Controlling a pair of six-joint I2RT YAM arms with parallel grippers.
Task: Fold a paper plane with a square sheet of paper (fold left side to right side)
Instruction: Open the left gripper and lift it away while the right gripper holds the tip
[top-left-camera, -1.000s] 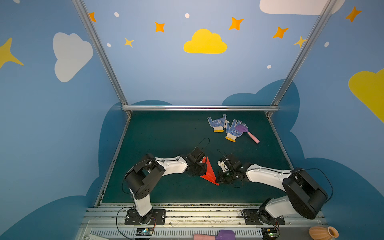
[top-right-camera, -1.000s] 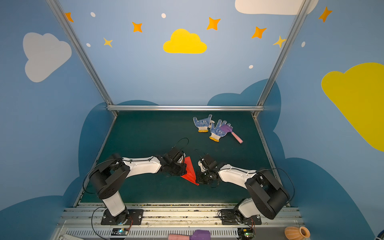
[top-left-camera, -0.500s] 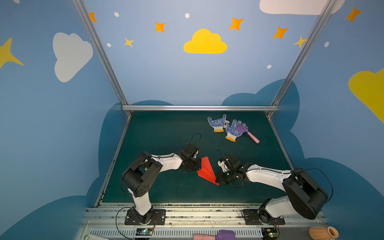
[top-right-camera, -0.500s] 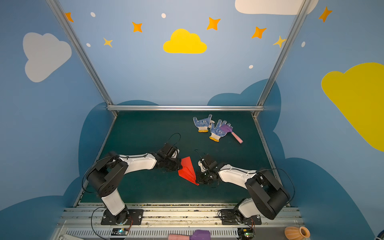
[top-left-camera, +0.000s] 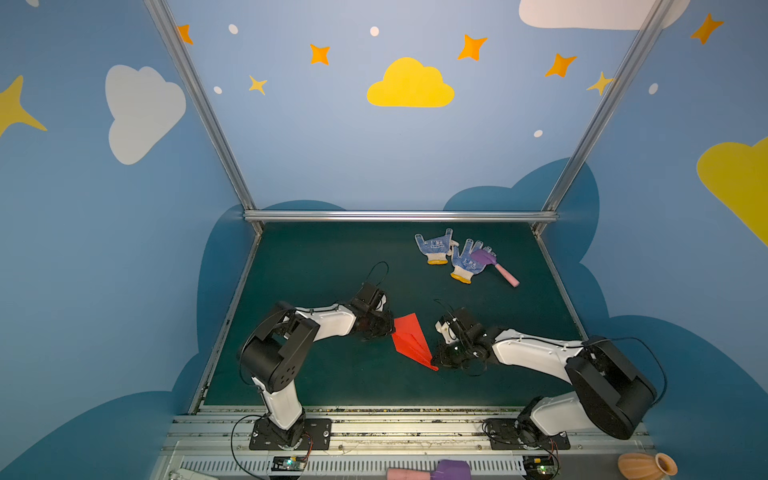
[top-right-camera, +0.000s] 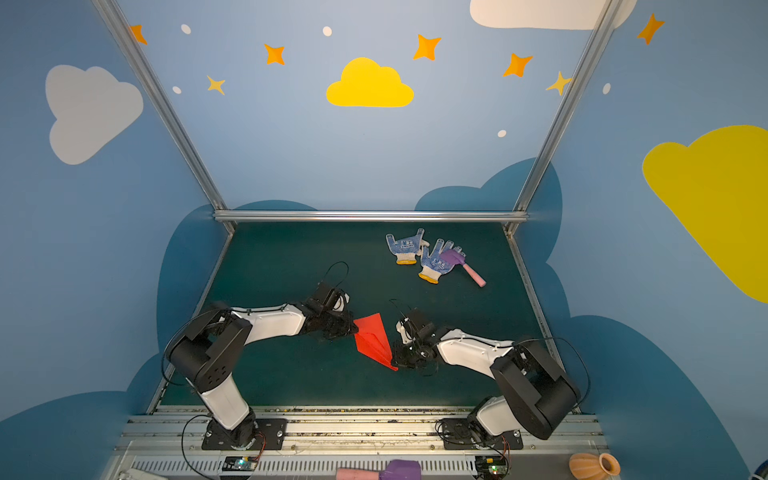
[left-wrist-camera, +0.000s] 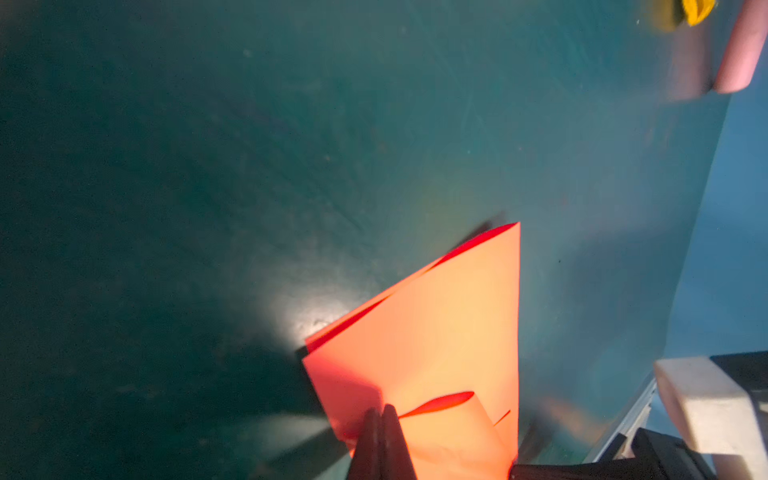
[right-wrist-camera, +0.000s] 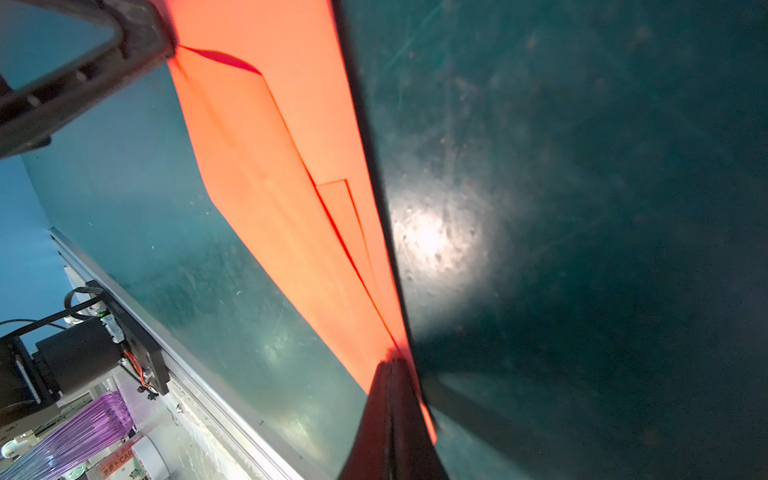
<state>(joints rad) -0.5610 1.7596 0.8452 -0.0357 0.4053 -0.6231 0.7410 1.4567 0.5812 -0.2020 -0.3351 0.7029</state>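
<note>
Touching the paper plane (top-left-camera: 409, 340), closed left fingers (left-wrist-camera: 376, 440) meet its wide end, closed right fingers (right-wrist-camera: 386, 415) its nose.

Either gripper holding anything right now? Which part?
Both shut: left gripper sits on the plane at its wide tail corner, right gripper on its nose tip. Pinched or just pressed flat, cannot tell.

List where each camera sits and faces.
Both top views: high over the front edge, looking down at the table; both arms whole, left gripper and right gripper at the paper plane.
Left wrist: looks along its shut fingertips over the plane's wide end.
Right wrist: looks along its shut fingertips from the plane's nose; left gripper shows beyond.
Shared: the plane, in all.
</note>
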